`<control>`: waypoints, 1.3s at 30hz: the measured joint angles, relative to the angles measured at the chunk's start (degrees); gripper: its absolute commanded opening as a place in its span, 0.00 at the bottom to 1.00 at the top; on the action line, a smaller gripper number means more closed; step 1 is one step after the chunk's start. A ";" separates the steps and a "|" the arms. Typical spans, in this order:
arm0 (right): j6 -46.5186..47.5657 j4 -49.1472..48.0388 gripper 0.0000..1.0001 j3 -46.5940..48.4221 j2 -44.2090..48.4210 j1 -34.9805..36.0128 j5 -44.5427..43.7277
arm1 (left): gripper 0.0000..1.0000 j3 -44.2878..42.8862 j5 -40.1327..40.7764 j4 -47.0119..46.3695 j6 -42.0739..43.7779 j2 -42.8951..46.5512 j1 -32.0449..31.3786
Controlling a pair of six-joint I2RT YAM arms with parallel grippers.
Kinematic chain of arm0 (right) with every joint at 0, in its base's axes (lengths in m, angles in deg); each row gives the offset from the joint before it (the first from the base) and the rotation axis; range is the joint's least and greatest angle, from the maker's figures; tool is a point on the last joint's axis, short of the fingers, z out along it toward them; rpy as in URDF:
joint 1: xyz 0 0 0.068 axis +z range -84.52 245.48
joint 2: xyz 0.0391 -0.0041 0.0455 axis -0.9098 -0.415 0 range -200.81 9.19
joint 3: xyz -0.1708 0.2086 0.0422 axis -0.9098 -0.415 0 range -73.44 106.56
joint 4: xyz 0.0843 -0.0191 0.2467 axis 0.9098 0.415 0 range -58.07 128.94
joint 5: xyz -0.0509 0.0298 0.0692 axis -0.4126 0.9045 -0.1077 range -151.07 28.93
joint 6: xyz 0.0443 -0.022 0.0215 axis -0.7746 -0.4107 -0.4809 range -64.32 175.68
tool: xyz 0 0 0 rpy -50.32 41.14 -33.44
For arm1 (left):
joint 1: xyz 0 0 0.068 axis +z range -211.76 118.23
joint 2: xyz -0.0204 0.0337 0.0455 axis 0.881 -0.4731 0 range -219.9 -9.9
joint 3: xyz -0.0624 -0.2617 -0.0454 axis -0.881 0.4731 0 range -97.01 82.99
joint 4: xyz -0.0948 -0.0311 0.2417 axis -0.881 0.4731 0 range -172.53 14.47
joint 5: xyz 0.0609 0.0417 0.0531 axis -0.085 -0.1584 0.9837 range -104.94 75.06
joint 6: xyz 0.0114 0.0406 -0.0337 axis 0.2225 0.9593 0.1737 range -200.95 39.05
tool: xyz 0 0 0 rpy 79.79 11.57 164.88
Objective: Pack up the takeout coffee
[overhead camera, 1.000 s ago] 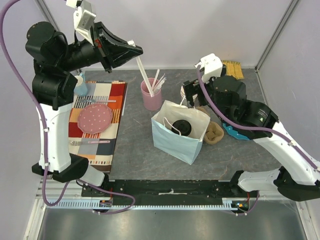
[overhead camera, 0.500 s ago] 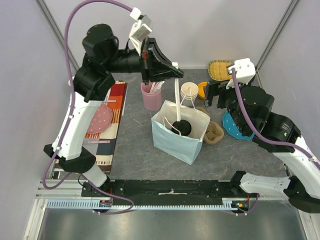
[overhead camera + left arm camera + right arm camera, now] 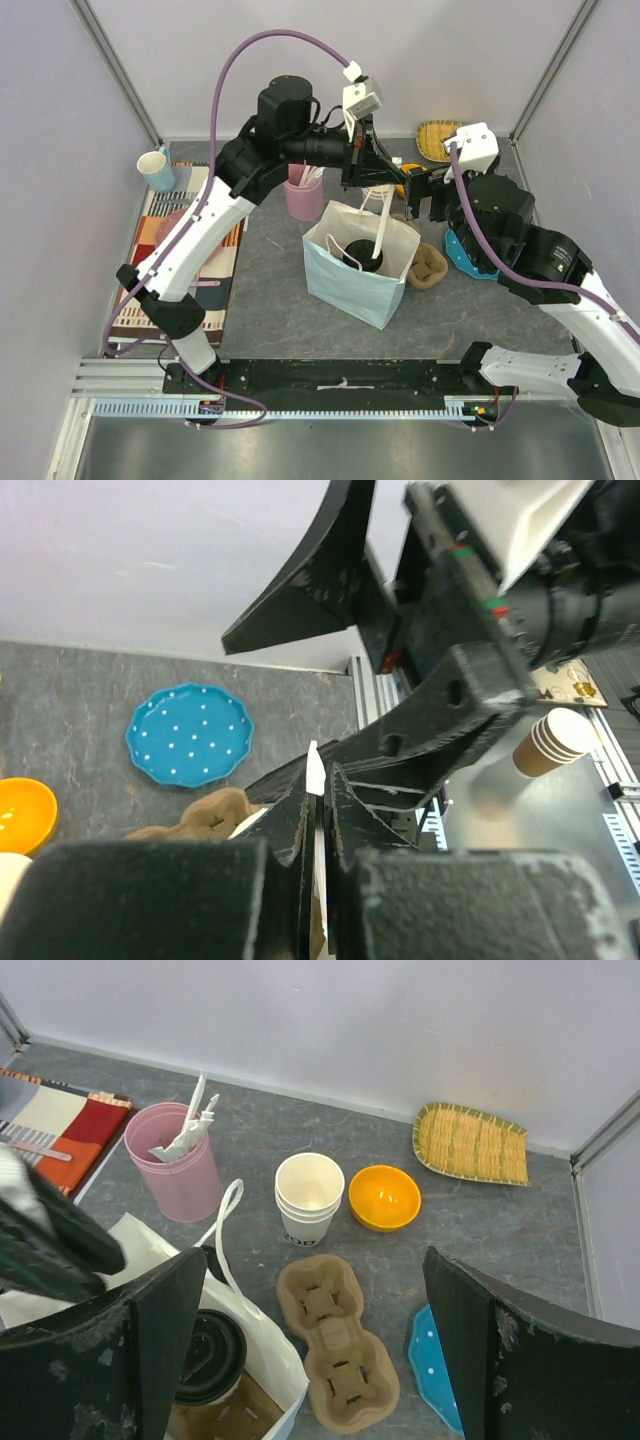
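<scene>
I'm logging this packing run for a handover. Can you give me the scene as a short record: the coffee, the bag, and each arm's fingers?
takeout coffee: black-lidded cup, upright inside the bag
paper bag: pale blue, standing open
left gripper: fingers shut on a white straw, over the bag's opening
right gripper: fingers open, empty, above and to the right of the bag
cup carrier: on the table beside the bag
</scene>
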 measured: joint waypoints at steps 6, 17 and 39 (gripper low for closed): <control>0.33 1.64 0.98 -0.74 -0.02 -0.37 -0.63 | 0.04 5.16 1.16 -0.26 2.54 -0.61 -0.07; 0.24 1.46 0.98 -0.94 0.59 -0.37 -9.25 | 0.47 9.05 1.14 0.13 4.79 -1.77 -0.70; -0.13 2.86 0.98 -0.20 -2.40 -7.45 -8.15 | 0.78 1.73 12.96 8.98 11.54 -0.09 1.18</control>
